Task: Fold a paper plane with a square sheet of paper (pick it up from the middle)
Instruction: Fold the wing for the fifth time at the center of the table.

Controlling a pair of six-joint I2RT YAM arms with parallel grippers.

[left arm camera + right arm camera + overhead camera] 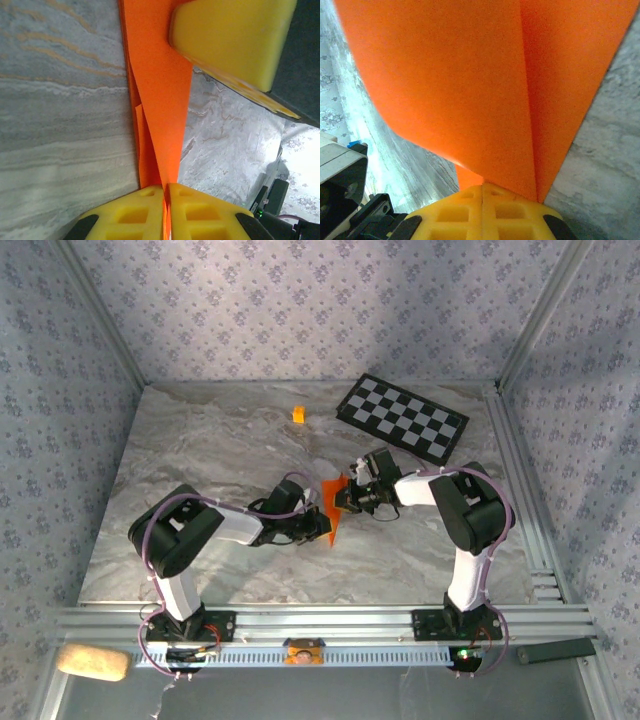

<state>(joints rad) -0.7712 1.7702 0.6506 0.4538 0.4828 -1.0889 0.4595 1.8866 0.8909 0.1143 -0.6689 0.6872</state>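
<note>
The square sheet of paper [331, 505] is bright orange and folded into a narrow, creased pointed shape, held above the marble table [200, 460] at mid-table. My left gripper [320, 524] is slightly open around its lower end. In the left wrist view the paper [160, 90] runs up from between my yellow fingertips [131, 210], where the left gripper [165, 190] is slightly open around it. My right gripper [347, 497] meets the paper from the right. Its yellow finger [230, 40] shows against the sheet's upper part. In the right wrist view the right gripper [482, 189] is shut on the paper [470, 75], which fans out above it.
A black-and-white checkered board [402, 418] lies at the back right. A tiny orange-yellow cube [298, 414] sits at the back centre. Aluminium rails [520, 490] border the table on the right and at the front. Patterned walls enclose the other sides.
</note>
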